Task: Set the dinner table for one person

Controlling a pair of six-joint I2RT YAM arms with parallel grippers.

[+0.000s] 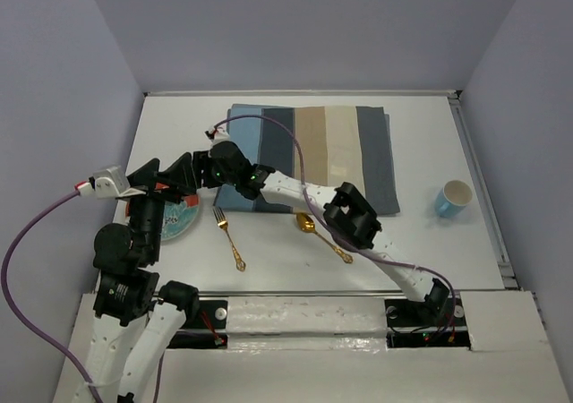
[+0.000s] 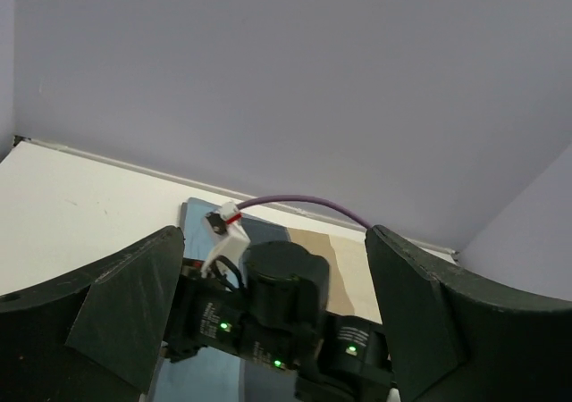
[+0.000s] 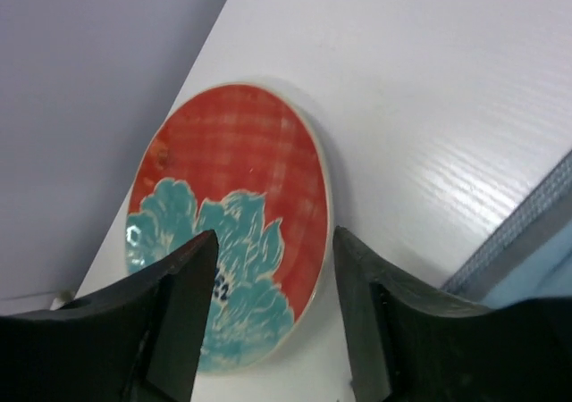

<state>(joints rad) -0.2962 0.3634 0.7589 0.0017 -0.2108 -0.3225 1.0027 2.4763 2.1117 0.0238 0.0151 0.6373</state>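
near the left edge of the dinner table (image 1: 403,255), toward the front: plate (image 1: 183,221), lying flat on the white top that spans everything underneath, half covered from above by the left arm. likely the step in hand: taking that plate with the right gripper (image 3: 277,241), reaching across from the right front corner, fingers spread wide and holding nothing, framing the plate's teal side, not touching it as far as can be told. to do it well, judging from here: come down at the rim rather than the middle, slip one finger under the edge, pinch gently, lift level, then carry rightward onto the striped placemat (image 1: 340,152) at the back middle. mind the left gripper (image 2: 273,268), also spread wide and empty, pointing at the right wrist and crowding it; probably better pulled back first. further right, on bare table: fork (image 1: 229,240), then spoon (image 1: 320,235), both just beside the placemat's front edge; near the right edge, cup (image 1: 454,198), well apart from the rest. seen only from the right wrist: the plate's red check and teal flower in full. seen only from above: cutlery, cup, whole placemat. seen only from the left wrist: how squarely the right wrist sits between the left fingers.
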